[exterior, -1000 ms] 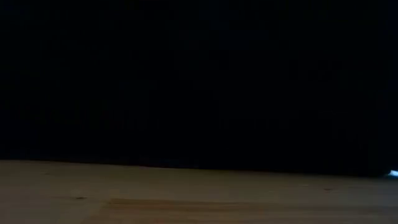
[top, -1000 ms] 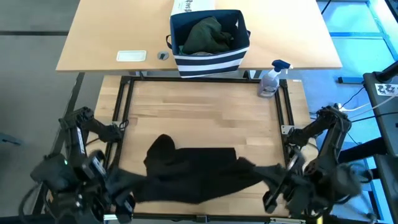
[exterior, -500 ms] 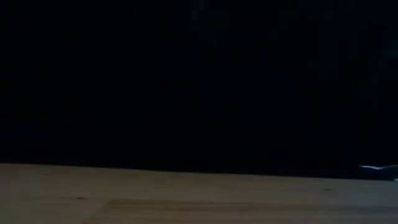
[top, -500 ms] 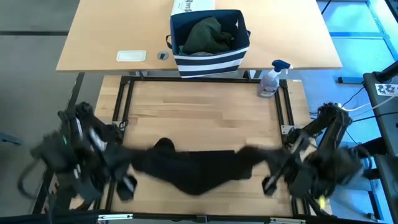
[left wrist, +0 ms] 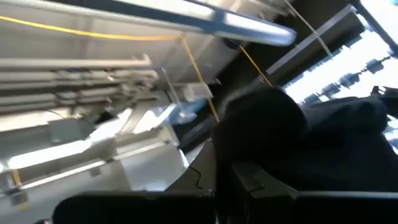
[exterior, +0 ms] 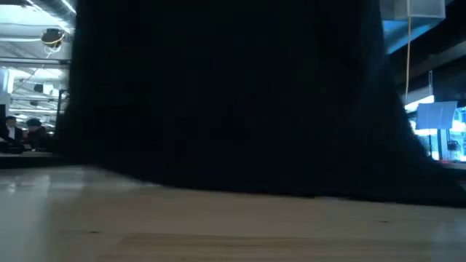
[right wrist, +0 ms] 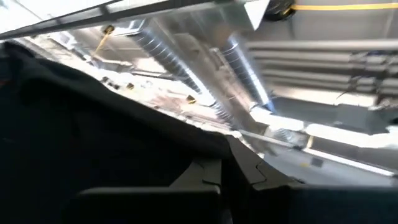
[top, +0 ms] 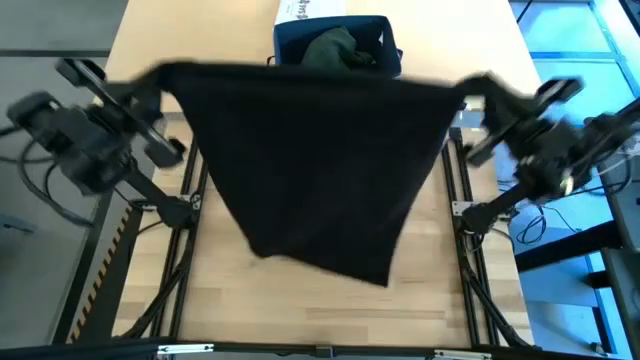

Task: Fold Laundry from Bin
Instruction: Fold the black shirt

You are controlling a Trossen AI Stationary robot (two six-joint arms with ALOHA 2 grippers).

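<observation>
Stretching a black garment point(top: 320, 160) in front of the bin point(top: 385, 35), the left gripper point(top: 165, 78) and right gripper point(top: 470, 88) are each pinching a top corner, equally near. In the low view the cloth is hanging over the table point(exterior: 218, 225). No writing is legible.

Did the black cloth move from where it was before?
Yes. The black cloth rose off the table and now hangs stretched, its top edge up by the bin.

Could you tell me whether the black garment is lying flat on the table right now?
No, the high view shows the black garment stretched in the air between the left gripper and right gripper.
</observation>
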